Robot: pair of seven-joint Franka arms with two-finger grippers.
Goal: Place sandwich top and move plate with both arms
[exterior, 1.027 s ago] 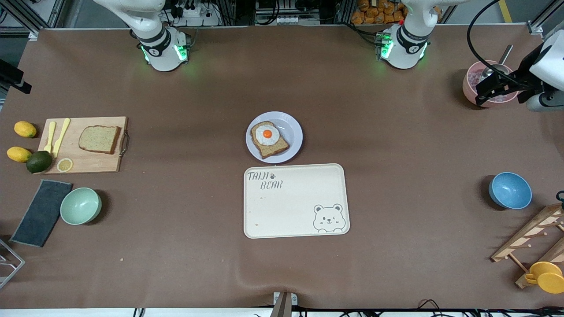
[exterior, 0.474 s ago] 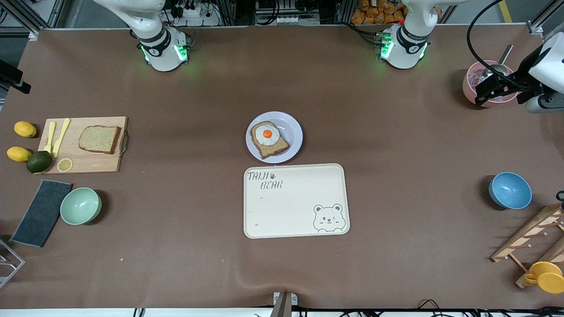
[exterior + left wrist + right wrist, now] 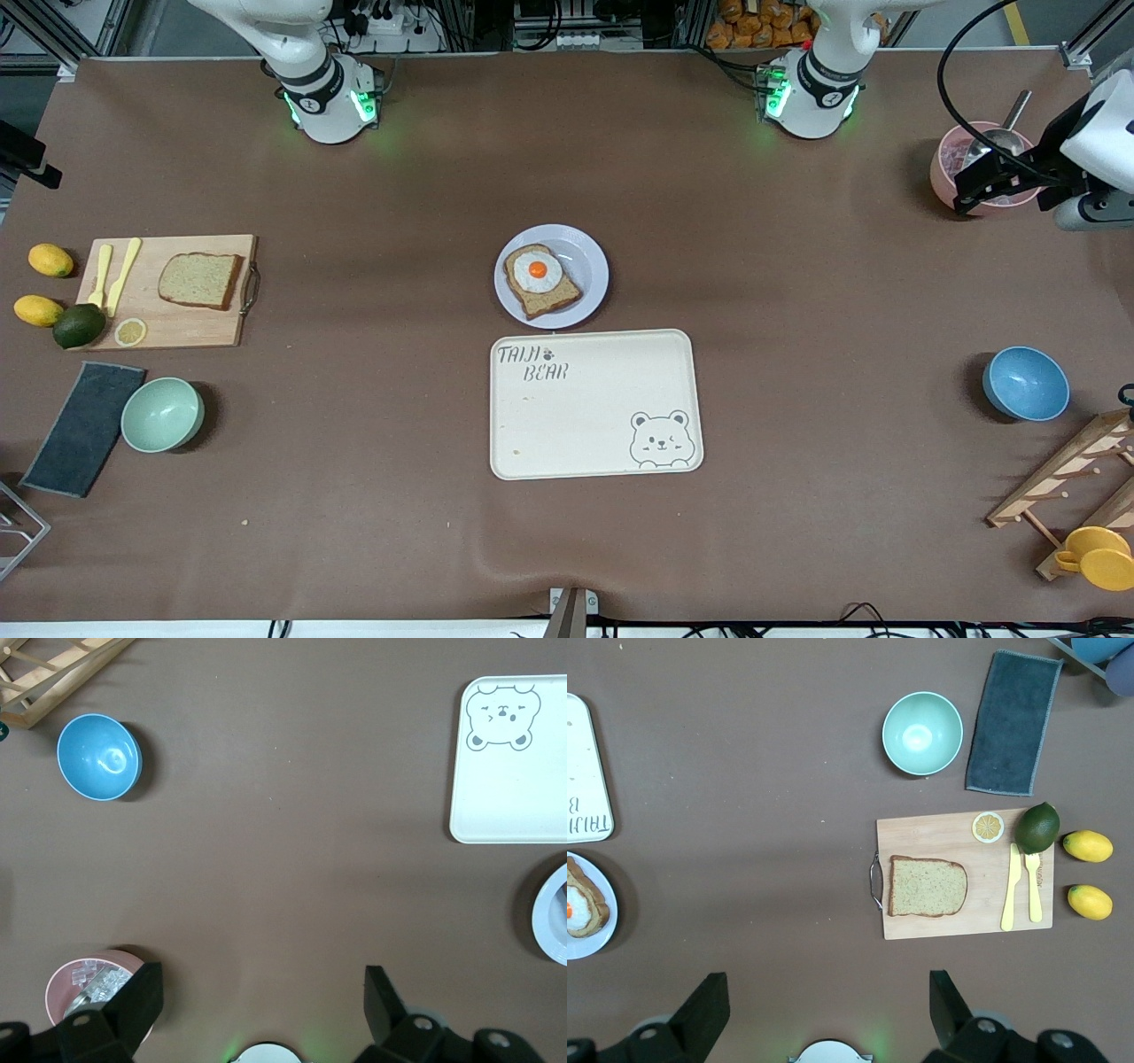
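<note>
The sandwich top (image 3: 200, 280), a plain brown bread slice, lies on a wooden cutting board (image 3: 168, 332) toward the right arm's end; it also shows in the right wrist view (image 3: 926, 887). The plate (image 3: 588, 262) sits mid-table with an egg-topped bread slice (image 3: 540, 280) on it; its rim shows in the left wrist view (image 3: 551, 926) and the right wrist view (image 3: 594, 946). My left gripper (image 3: 967, 193) is open and empty high over bare table beside the pink bowl (image 3: 946, 168), as its wrist view (image 3: 261, 1001) shows. My right gripper (image 3: 824, 1010) is open, empty, high over bare table, partly in the front view.
A cream bear tray (image 3: 594, 416) lies just nearer the camera than the plate. The board also holds a yellow knife and fork and a lemon slice, with lemons and an avocado (image 3: 78, 325) beside it. A green bowl (image 3: 162, 414), dark cloth (image 3: 84, 428), blue bowl (image 3: 1026, 383), wooden rack (image 3: 1063, 483).
My left hand has not moved. The bread, plate and tray have not moved.
</note>
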